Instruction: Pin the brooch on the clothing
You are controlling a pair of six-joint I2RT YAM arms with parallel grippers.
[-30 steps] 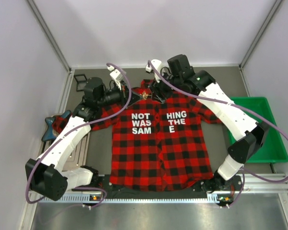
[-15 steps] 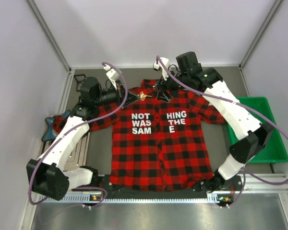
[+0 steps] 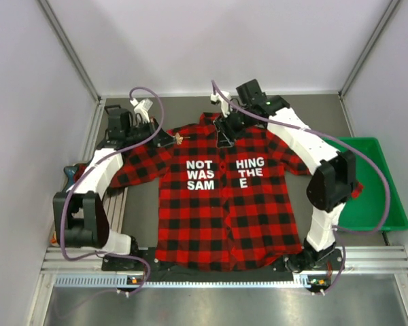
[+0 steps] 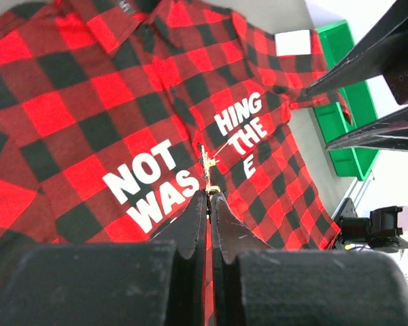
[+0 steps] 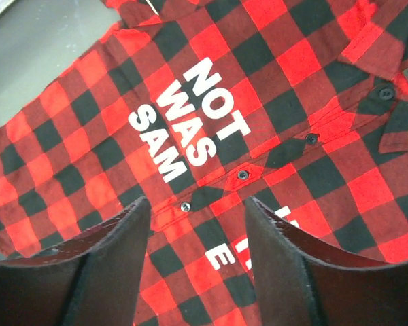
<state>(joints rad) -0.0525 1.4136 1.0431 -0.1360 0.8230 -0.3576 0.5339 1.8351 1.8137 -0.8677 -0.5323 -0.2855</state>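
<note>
At 10 o'clock from the white chest lettering in the top view, the left gripper (image 3: 171, 139) is seen with its jaws clenched on the tiny pale brooch (image 4: 207, 163). The brooch is gripped by its lower end and stands out beyond the fingertips, above the shoulder of the red-and-black plaid button-up shirt (image 3: 217, 204). It does not touch the cloth. The shirt is spread flat, front up, on the dark grey surface (image 3: 313, 109). At 12 o'clock, over the collar, the right gripper (image 5: 196, 204) is held with its jaws released and nothing between them. A green plastic bin (image 3: 381, 204) is set at 3 o'clock.
</note>
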